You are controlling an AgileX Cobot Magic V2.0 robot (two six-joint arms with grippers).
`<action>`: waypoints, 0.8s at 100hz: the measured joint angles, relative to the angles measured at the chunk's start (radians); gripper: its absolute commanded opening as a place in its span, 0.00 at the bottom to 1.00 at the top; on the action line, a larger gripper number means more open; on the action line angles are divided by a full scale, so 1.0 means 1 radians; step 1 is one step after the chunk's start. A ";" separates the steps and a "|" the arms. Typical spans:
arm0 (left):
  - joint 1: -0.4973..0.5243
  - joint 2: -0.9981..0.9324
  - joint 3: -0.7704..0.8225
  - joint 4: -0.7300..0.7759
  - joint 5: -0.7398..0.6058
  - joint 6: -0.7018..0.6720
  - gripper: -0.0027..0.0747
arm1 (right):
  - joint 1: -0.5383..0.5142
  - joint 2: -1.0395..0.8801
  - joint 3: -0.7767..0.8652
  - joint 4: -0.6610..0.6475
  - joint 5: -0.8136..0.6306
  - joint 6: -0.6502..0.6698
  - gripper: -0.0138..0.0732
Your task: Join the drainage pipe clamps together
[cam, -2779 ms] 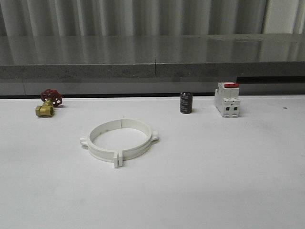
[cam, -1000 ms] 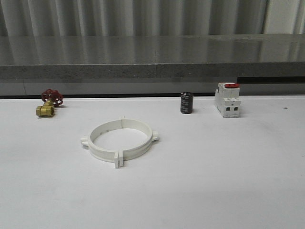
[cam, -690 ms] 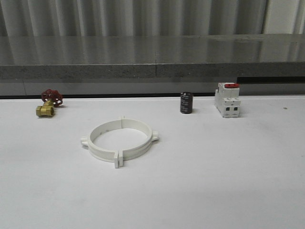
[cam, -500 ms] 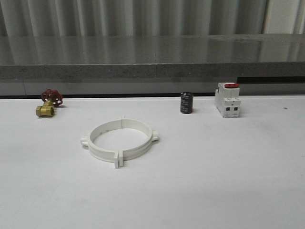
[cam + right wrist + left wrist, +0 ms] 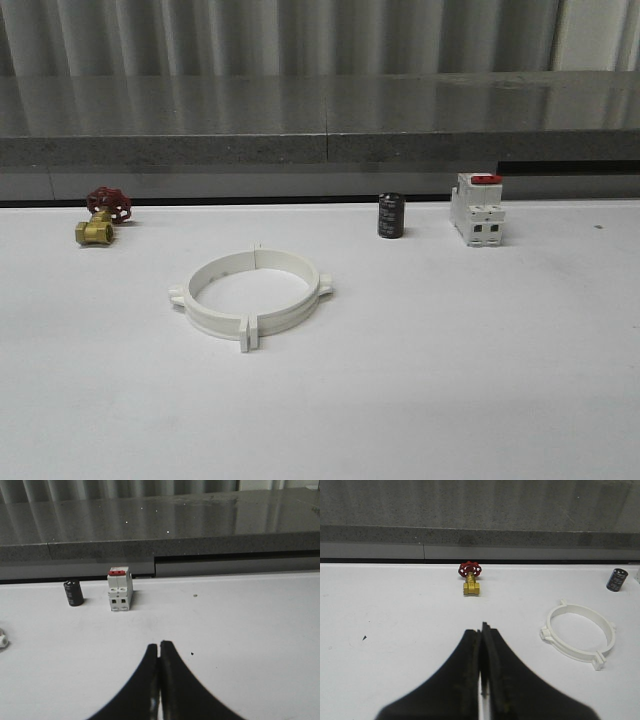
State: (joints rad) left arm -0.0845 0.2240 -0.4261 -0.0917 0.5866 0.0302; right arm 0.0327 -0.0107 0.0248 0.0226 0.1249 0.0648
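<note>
The two white drainage pipe clamps (image 5: 250,297) lie on the white table joined into one ring, with tabs meeting at the front and back. The ring also appears in the left wrist view (image 5: 579,636), off to the side of my left gripper (image 5: 481,628). That gripper is shut with nothing between its black fingers and sits over bare table. My right gripper (image 5: 159,645) is shut too, empty, hovering over bare table well away from the ring. A small piece of the ring's tab (image 5: 2,641) peeks in at the edge of the right wrist view.
A brass valve with a red handwheel (image 5: 101,217) stands at the back left. A black cylinder (image 5: 391,215) and a white boxy switch with a red top (image 5: 477,208) stand at the back right. A grey ledge (image 5: 320,150) runs behind the table.
</note>
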 measured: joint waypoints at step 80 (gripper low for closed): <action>0.000 0.000 0.000 0.000 0.000 0.000 0.01 | 0.000 0.000 0.002 0.000 -0.028 0.000 0.08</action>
State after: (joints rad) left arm -0.0845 0.2240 -0.4261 -0.0917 0.5866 0.0302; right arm 0.0327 -0.0107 0.0265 0.0226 0.0969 0.0648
